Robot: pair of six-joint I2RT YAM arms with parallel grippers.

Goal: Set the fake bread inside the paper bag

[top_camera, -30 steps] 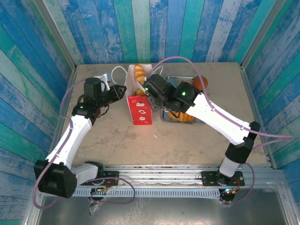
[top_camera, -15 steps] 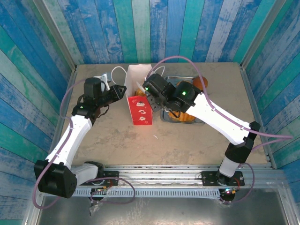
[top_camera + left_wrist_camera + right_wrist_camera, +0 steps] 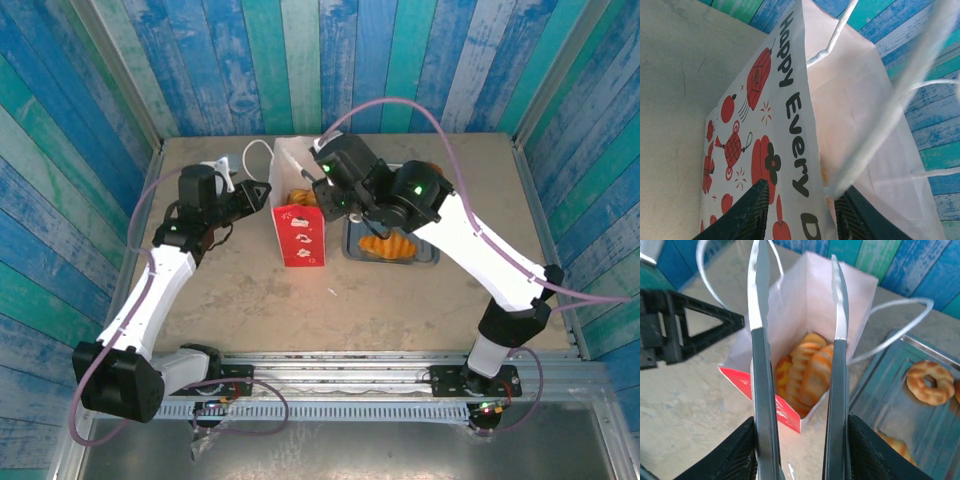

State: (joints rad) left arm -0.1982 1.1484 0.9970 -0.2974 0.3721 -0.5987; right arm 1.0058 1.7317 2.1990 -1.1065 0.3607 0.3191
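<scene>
Where the right hand (image 3: 800, 440) sits: above the open mouth of the small upright white paper bag (image 3: 860, 295) with red panels and red lantern-and-flower prints, aimed down into it.
Grip of the right hand: closed narrowly on the long silver metal tongs (image 3: 758, 295); the tong tips stand apart with nothing between them.
State of the left hand (image 3: 802, 212): jaws partly apart, outside the bag on its left side, the white handle between the fingers.
Fake bread, bagged: several glossy golden-brown ridged pastries (image 3: 807, 372) lie at the bottom of the bag, directly below the tong tips.
Fake bread, remaining: a ring-shaped golden pastry (image 3: 929, 382) and a ridged golden croissant (image 3: 385, 243) on the grey metal tray (image 3: 890, 390), just beside the bag on its right.
Governing relation: the tray pieces lie to the right of the tongs. The croissant's long axis runs left to right across the tray, and the right arm is the nearer.
Judged next move: swing the empty tongs right, towards the tray.
Surface: pale beige desk (image 3: 690, 405).
</scene>
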